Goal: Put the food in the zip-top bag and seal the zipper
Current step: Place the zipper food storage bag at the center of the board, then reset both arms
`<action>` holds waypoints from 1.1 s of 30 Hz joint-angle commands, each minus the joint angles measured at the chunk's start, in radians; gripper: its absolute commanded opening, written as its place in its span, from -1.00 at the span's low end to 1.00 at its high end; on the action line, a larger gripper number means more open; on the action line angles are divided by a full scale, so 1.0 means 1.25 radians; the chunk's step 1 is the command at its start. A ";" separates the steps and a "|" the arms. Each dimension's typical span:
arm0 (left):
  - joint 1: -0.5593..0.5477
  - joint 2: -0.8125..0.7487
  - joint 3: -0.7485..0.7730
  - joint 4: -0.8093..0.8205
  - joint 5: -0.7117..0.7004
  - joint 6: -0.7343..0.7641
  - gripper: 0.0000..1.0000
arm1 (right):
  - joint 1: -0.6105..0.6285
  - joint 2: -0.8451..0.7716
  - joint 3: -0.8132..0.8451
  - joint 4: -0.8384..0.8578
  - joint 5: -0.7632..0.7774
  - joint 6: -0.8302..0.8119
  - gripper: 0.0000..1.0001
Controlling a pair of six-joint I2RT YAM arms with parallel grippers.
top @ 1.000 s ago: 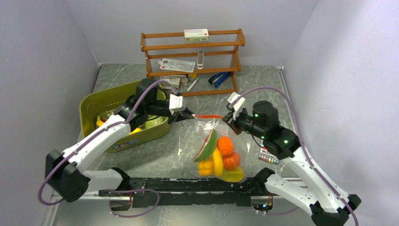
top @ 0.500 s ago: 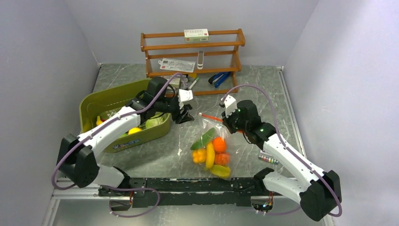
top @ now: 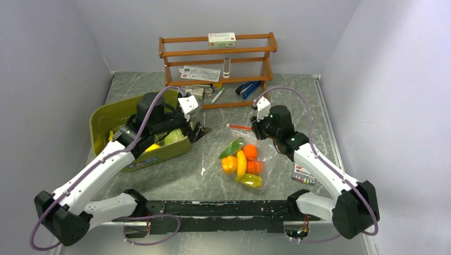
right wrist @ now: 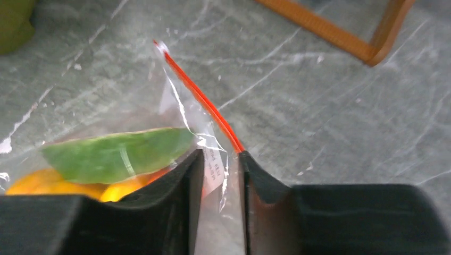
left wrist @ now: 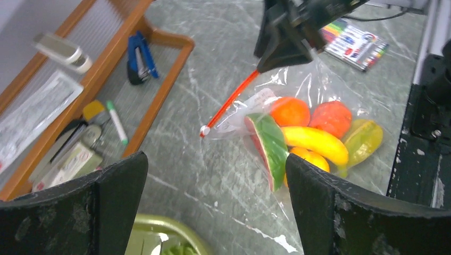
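Note:
The clear zip-top bag (top: 242, 159) lies on the marble table with the food (top: 242, 162) inside: a banana (left wrist: 314, 142), orange rounds, a yellow pepper and a watermelon slice (right wrist: 117, 154). Its orange-red zipper (top: 238, 127) runs along the far edge, the white tab end free on the table. My right gripper (top: 256, 130) stands near the zipper's middle, jaws slightly parted, with loose bag film and the strip's middle part between the fingers. My left gripper (top: 198, 132) hangs wide open left of the bag, over the tub's corner, holding nothing.
An olive-green tub (top: 103, 119) with more toy vegetables sits at the left. A wooden rack (top: 218, 58) with packets, pens and a blue stapler (top: 247, 88) stands at the back. A pack of markers (top: 303, 175) lies right of the bag.
The left gripper let go of the zipper's end, opened wide and drew back toward the tub. The bag came down flat onto the table, and the right jaws parted slightly.

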 commanded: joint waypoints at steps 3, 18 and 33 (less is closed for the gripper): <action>0.003 -0.079 -0.018 -0.017 -0.248 -0.171 0.98 | -0.005 -0.110 0.066 -0.007 0.041 0.066 -0.08; 0.004 -0.148 0.157 -0.176 -0.563 -0.451 0.98 | -0.005 -0.282 0.351 -0.266 0.189 0.385 1.00; 0.003 -0.327 0.043 -0.227 -0.584 -0.545 0.98 | -0.005 -0.399 0.290 -0.314 0.175 0.585 1.00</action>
